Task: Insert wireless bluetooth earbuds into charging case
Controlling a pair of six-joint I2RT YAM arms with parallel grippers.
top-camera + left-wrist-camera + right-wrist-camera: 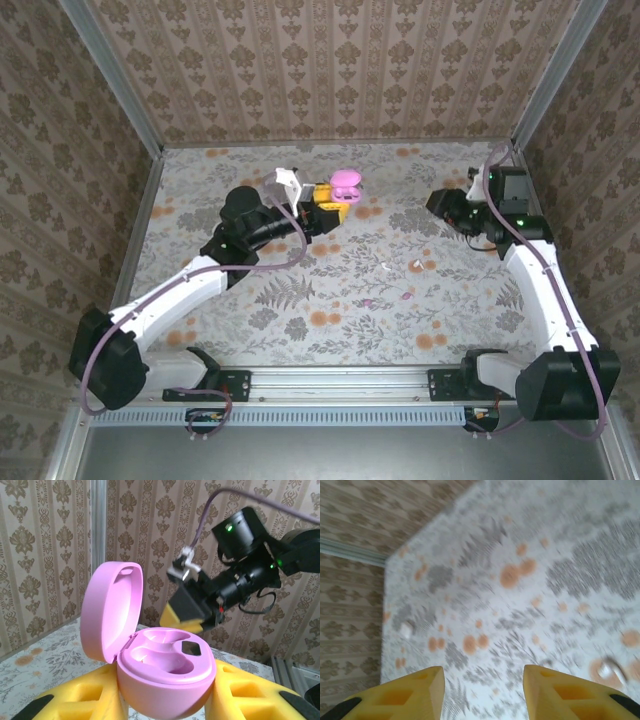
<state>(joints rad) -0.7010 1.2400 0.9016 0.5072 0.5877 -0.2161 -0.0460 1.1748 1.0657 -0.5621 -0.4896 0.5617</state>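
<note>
Okay, over the floral-print table, left gripper clamped the glossy pink clamshell charging case lid-up, sockets empty, presumably for loading. Right gripper jaws stood apart, empty. Tiny white earbud and pale pink earbud lay mid-table, well apart from it.

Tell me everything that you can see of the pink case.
The case is a rounded pink shell that looks like smooth plastic. Its lid stands open and nearly upright, joined to the base on the left in the left wrist view. The base has two moulded wells, both empty, and beside them is a small dark window. The case sits between the yellow fingers of the left gripper, which press on its sides. Nothing else touches it.
</note>
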